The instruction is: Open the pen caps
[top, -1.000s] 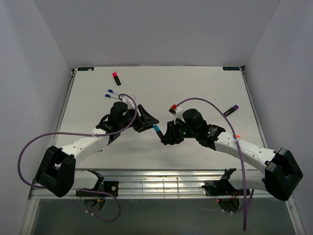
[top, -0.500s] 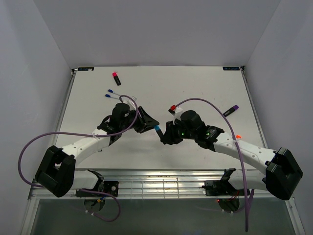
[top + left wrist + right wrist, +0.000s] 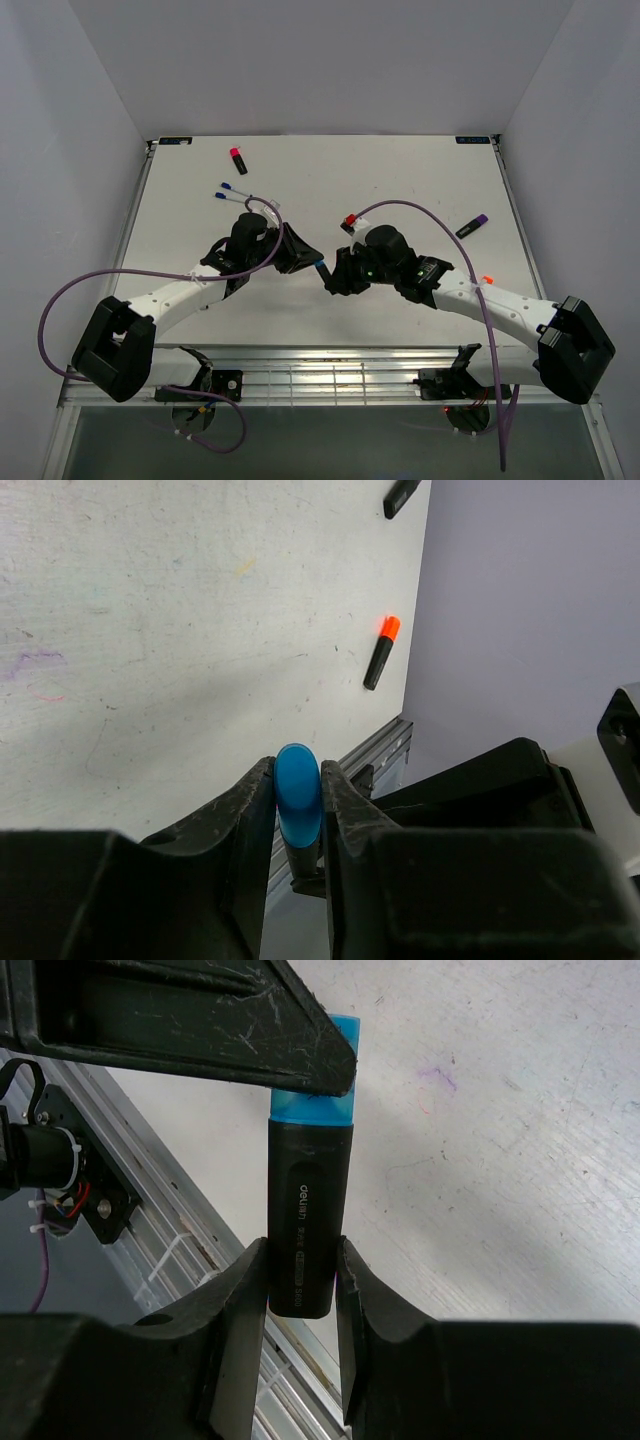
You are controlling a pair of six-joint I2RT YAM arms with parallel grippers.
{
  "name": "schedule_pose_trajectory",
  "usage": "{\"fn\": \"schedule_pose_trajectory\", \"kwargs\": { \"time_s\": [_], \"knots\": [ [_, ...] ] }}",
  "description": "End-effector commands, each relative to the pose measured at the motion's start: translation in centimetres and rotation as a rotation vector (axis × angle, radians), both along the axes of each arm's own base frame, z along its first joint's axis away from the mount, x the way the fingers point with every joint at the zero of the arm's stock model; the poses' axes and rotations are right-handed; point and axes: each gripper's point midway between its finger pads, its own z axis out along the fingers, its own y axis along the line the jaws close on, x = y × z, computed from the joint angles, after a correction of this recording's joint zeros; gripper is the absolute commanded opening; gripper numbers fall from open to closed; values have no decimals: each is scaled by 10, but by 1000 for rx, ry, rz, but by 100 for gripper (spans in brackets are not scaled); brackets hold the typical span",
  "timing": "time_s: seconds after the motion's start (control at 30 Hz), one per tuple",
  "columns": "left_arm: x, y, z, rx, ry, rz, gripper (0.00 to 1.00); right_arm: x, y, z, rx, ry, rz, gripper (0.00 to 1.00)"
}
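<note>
A stubby black marker (image 3: 305, 1215) with a blue pen cap (image 3: 318, 1100) is held above the table between the two arms. My right gripper (image 3: 300, 1260) is shut on the lower end of the marker's body. My left gripper (image 3: 298, 780) is shut on the blue cap (image 3: 298, 795), one finger pressed against each side. From above, the cap (image 3: 320, 266) shows in the small gap between the left gripper (image 3: 305, 258) and the right gripper (image 3: 335, 280) at the table's middle.
Lying on the table are a pink-capped marker (image 3: 237, 159), two thin blue-capped pens (image 3: 228, 190), a purple-capped marker (image 3: 474, 225) and an orange-capped marker (image 3: 487, 279). The orange-capped marker (image 3: 381, 652) lies near the table's metal edge rail (image 3: 385, 750).
My left gripper has closed its jaws on the blue cap. The right gripper has shifted slightly left, still holding the marker.
</note>
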Motion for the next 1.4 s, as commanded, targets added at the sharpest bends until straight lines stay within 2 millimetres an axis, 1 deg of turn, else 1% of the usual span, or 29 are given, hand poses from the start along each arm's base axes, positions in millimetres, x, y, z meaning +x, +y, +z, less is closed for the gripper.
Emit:
{"fn": "schedule_pose_trajectory", "kwargs": {
  "time_s": [0.0, 0.1, 0.13, 0.2, 0.23, 0.27, 0.33, 0.47, 0.5, 0.6, 0.7, 0.73, 0.77, 0.8, 0.83, 0.87, 0.9, 0.93, 1.0, 1.03, 1.07, 1.1, 1.13, 1.17, 1.2, 1.23, 1.27, 1.3, 1.37],
  "knots": [
    [3, -2, 4, 1, -14, 6, 33, 8, 12, 22, 60, -53, -4, 8],
    [2, -3, 4, 0, -13, 4, 26, 9, 12, 21, 57, -51, -4, 8],
    [2, -3, 4, 1, -12, 4, 18, 9, 13, 20, 54, -48, -4, 8],
    [1, -4, 4, 2, -14, 0, 10, 13, 17, 26, 75, -69, -6, 10],
    [1, -3, 3, 3, -10, 0, 8, 14, 18, 26, 73, -69, -5, 28],
    [1, -3, 3, 3, -11, -2, 2, 15, 18, 26, 70, -75, -5, 37],
    [1, -4, 4, 3, -14, -6, 0, 18, 20, 26, 63, -83, -4, 51],
    [0, -4, 5, 1, -16, -13, 0, 23, 24, 26, 47, -91, 4, 53],
    [0, -4, 7, -1, -18, -11, 0, 25, 26, 22, 38, -88, 9, 53],
    [-1, -4, 10, -4, -24, -13, 0, 27, 30, 22, 35, -86, 16, 50],
    [-1, -3, 12, -3, -29, -11, 0, 30, 34, 18, 24, -82, 21, 31],
    [-1, -2, 11, 3, -29, -5, 0, 30, 34, 13, 15, -74, 23, 11],
    [0, -2, 12, 9, -33, -4, 0, 31, 35, 12, 11, -72, 24, 8],
    [1, 0, 10, 24, -24, 4, 0, 26, 31, 4, -15, -47, 28, 8],
    [9, -1, 17, 28, -43, 21, 0, 24, 30, -1, -27, -37, 32, 8],
    [8, 3, 10, 68, -7, 31, 0, 23, 25, -11, -55, -31, 14, 8],
    [12, 3, 11, 82, -1, 44, 0, 22, 21, -15, -73, -35, 0, 8],
    [23, 0, 23, 81, -14, 59, 0, 17, 19, -20, -99, -36, 0, 8],
    [36, 4, 27, 113, 3, 114, 0, 18, 8, -30, -164, -75, -57, 8],
    [46, 8, 33, 113, -10, 142, 0, 12, 7, -30, -177, -94, -58, 8],
    [59, 6, 46, 104, -42, 157, 0, 10, 6, -32, -179, -103, -63, 8],
    [69, 3, 59, 76, -94, 155, 0, 0, 3, -42, -177, -76, -43, 8],
    [80, 7, 69, 69, -156, 146, 0, -5, 3, -40, -154, -66, -31, 8],
    [88, 7, 81, 44, -205, 138, 0, -16, 10, -38, -106, -40, 21, 8],
    [93, 7, 93, 16, -251, 126, 0, -23, 11, -37, -79, -15, 34, 8],
    [102, 16, 102, -1, -297, 137, 0, -29, 10, -37, -51, -7, 48, 8],
    [105, 18, 111, -31, -348, 130, 0, -37, 15, -30, 2, 8, 95, 8],
    [102, 20, 114, -46, -361, 112, 0, -42, 16, -22, 39, 16, 105, 8],
    [104, 30, 115, -38, -387, 128, 0, -38, 13, -17, 60, 6, 85, 8]
  ]
}}
